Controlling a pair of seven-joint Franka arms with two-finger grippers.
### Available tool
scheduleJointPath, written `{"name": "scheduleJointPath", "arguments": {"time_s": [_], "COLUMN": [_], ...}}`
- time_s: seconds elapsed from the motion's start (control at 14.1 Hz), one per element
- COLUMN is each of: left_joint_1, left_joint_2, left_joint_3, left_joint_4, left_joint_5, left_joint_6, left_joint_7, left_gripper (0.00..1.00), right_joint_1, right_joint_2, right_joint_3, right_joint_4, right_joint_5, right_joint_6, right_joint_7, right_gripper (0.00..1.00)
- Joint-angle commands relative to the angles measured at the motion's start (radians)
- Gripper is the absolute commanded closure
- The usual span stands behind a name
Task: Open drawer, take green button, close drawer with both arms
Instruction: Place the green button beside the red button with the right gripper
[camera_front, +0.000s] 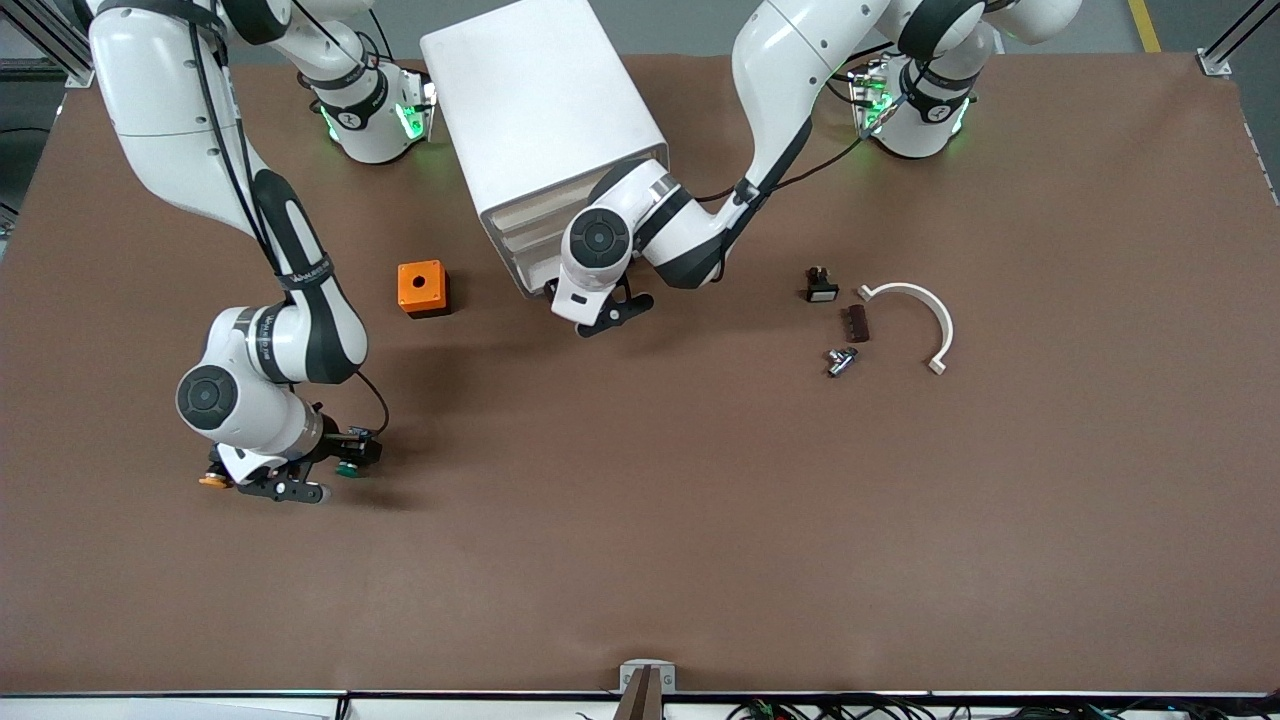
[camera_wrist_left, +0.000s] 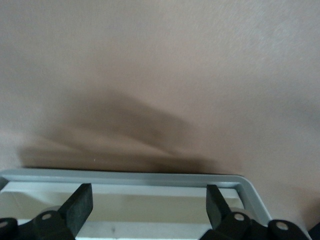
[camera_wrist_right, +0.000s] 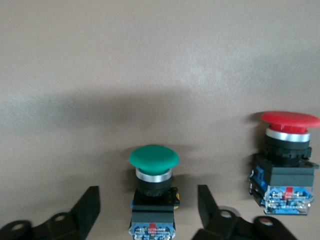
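Note:
The green-capped button lies on the brown table between the open fingers of my right gripper, which touch nothing. In the front view its cap shows beside the right gripper, low over the table toward the right arm's end. The white cabinet stands in the middle. My left gripper is at the lowest drawer. In the left wrist view its fingers are wide open over the drawer's grey rim. I cannot tell how far out the drawer stands.
A red-capped button lies beside the green one. An orange-looking cap shows by the right wrist. An orange box sits beside the cabinet. A black switch, brown piece, metal part and white curved piece lie toward the left arm's end.

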Motion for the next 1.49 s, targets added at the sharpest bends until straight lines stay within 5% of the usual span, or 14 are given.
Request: {"name": "scheduleJointPath", "arguments": {"time_s": [0.0,0.78,1.14,1.42], "left_joint_1": [0.010,0.016,0.062,0.123], "left_joint_2": [-0.031,-0.023,-0.046,-0.132], "left_joint_3": [-0.013,-0.012,0.004,0.002], "left_joint_4": [-0.048,-0.065,-0.043,0.004], "left_joint_5": [-0.058,-0.220,-0.200,0.040], "left_joint_6": [-0.007,-0.006,-0.006,-0.021], "left_joint_7": [-0.007,-0.004,-0.004,-0.004], "left_gripper": [0.00,0.00,0.00,0.00], "right_joint_1": [-0.023,-0.063,-0.075,-0.066], "right_joint_2": [-0.012,-0.412,-0.458,-0.452], "right_joint_3": [0.016,0.009,0.009,0.016], "right_joint_4": [0.027,0.062,0.237,0.349], "right_joint_5": [0.019,0.007,-0.034,-0.098], "right_joint_6": [-0.064,-0.662,-0.888,-0.965], "right_joint_7": [-0.027,-0.025,-0.019,-0.022], "right_gripper": [0.00,0.00,0.00,0.00]}}
